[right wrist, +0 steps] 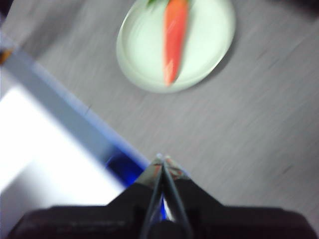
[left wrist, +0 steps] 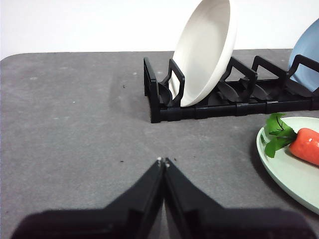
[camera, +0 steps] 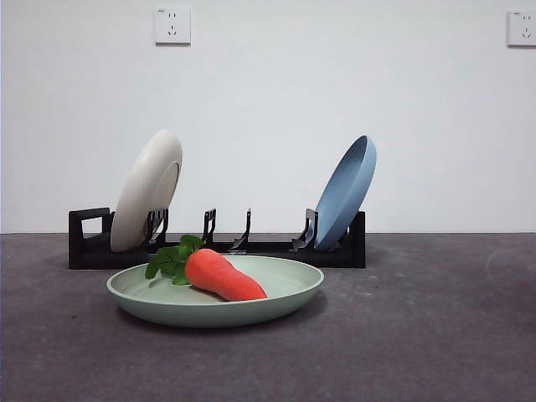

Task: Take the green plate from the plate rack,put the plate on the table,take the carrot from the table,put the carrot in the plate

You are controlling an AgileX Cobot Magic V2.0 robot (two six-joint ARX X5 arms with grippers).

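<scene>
Green plate (camera: 214,303) lies flat on table (camera: 435,335), just in front of plate rack (camera: 251,249). Carrot (camera: 224,275) rests inside green plate, leaf tuft toward rack's handle end. Rack holds cream-white plate (camera: 146,190) and light blue plate (camera: 345,191), middle slots vacant. Left gripper (left wrist: 163,161) pinched closed, empty, well back from rack. Right gripper (right wrist: 162,158) closed, empty, well apart from green plate. Judgement: every step appears complete; nothing left.

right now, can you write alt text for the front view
A carrot lies in a green plate on a dark grey table. Behind it, a black plate rack holds a cream-white plate and a light blue plate on edge, before a white wall.
</scene>
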